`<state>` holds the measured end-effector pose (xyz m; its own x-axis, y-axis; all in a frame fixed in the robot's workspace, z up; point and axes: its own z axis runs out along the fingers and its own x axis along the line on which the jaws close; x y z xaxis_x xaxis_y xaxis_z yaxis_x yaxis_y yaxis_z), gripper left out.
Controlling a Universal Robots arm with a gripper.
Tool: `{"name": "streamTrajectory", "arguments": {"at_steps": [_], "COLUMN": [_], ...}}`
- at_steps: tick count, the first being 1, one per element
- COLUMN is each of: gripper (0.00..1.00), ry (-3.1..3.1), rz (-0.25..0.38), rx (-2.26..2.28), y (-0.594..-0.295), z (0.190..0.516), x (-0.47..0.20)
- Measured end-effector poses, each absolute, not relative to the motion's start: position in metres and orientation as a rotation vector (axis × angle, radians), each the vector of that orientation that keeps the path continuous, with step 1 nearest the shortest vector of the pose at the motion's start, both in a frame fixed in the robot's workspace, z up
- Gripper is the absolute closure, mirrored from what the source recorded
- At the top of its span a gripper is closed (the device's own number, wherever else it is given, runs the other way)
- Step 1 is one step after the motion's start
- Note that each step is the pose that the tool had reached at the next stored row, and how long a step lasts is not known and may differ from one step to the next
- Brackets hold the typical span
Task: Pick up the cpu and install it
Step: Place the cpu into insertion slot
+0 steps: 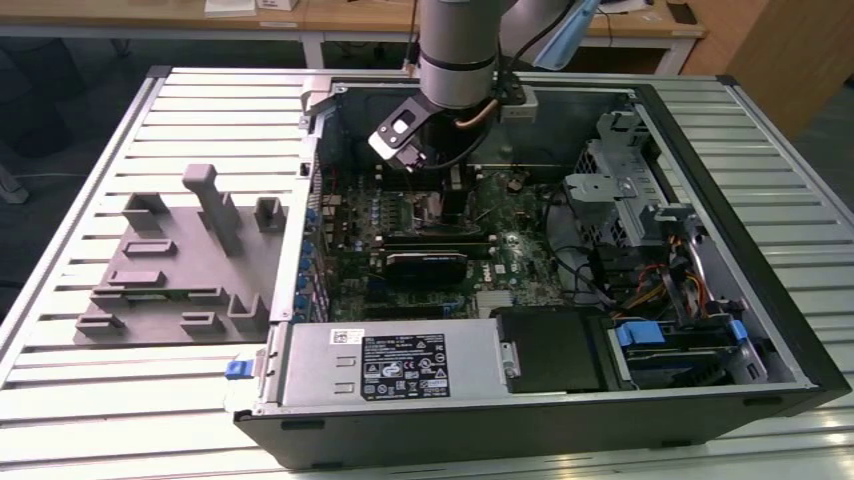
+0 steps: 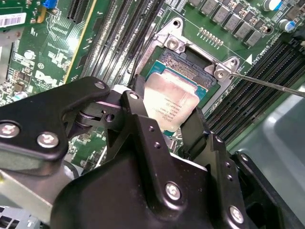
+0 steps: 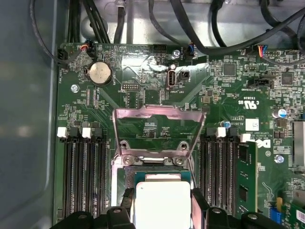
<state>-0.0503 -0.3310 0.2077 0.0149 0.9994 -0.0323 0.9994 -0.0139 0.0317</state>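
Observation:
The cpu (image 2: 172, 102), a flat square chip with a silvery top and a green rim, sits between the two black fingers of my gripper (image 2: 167, 109), which is shut on its opposite edges. It hangs right over the open socket (image 2: 190, 67) on the green motherboard, and I cannot tell whether it touches the socket. In the first wrist view the cpu (image 3: 163, 204) lies just below the raised metal load plate (image 3: 159, 125), with one finger (image 3: 127, 198) at each side of it. In the exterior view my gripper (image 1: 454, 190) reaches down into the open computer case.
Black memory slots (image 3: 83, 176) flank the socket on both sides. A thin metal lever (image 2: 271, 85) sticks out beside the socket. Cables (image 1: 601, 270) and drive cages (image 1: 627, 190) fill the case at the exterior view's right. A grey fixture tray (image 1: 174, 265) lies on the slatted table outside the case.

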Motion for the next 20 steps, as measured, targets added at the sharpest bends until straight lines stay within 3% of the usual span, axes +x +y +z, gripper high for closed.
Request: {"name": "streamTrajectory", "arguments": {"at_steps": [20], "gripper": [0.45], "ry": [2.153], "rz": [-0.002], "rx": [2.226], "y": [-0.328], "z": [0.195], "x": [-0.054]}}
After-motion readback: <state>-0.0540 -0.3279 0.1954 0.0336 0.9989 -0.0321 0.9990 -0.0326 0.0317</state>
